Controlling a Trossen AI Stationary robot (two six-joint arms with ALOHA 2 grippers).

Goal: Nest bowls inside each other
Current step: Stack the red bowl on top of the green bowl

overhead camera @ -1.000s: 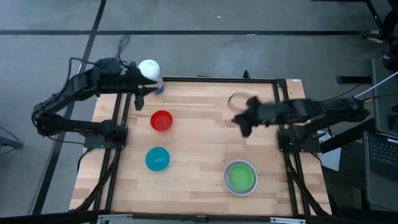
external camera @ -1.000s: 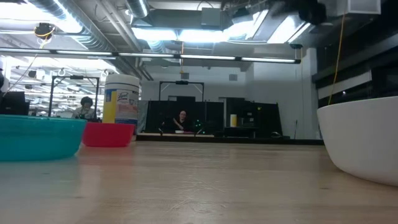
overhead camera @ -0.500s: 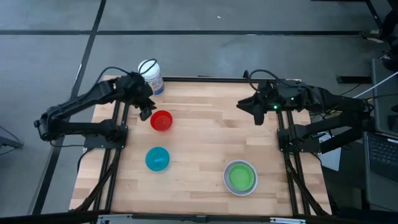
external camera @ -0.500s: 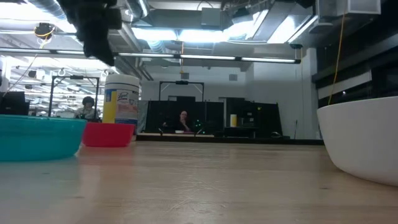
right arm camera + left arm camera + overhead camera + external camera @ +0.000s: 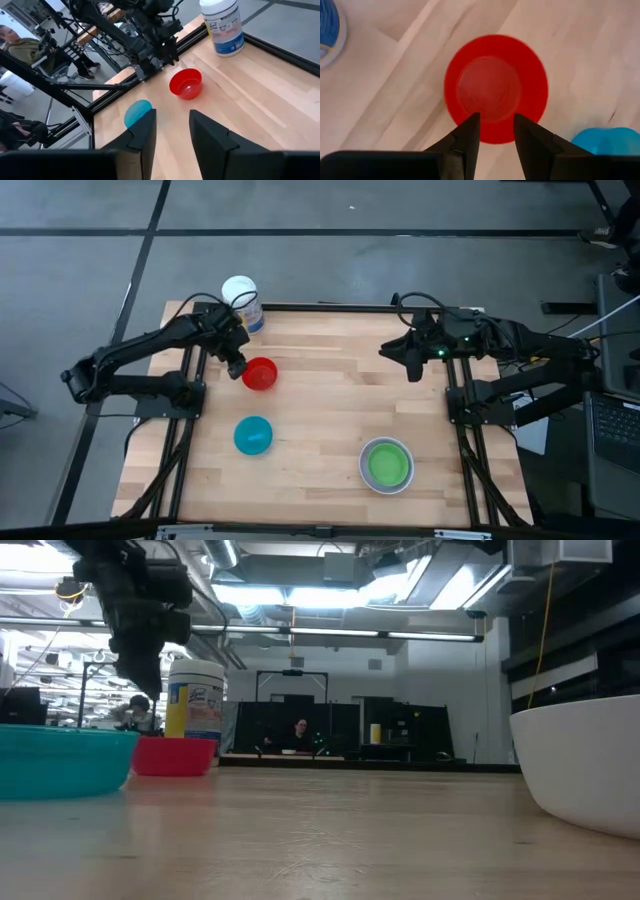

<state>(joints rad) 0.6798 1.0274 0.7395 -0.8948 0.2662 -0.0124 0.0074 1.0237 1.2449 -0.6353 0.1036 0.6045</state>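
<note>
A red bowl stands upright on the wooden table, left of centre toward the far side. My left gripper hangs open just above the bowl's left rim, fingers pointing steeply down. In the low view this gripper is clear of the red bowl. A teal bowl sits nearer the front. The green bowl rests inside the white bowl at the near right. My right gripper is raised at the far right, open and empty.
A white cylindrical container with a yellow-blue label stands at the far left corner, just behind my left arm. Black frame rails run along the table's left and right sides. Bare wood lies between the bowls.
My left gripper has come down from beside the container toward the red bowl and tipped to point steeply down; it now hangs over the bowl's left rim. My right gripper drew back toward the far right corner, then kept still. The bowls have not moved.
</note>
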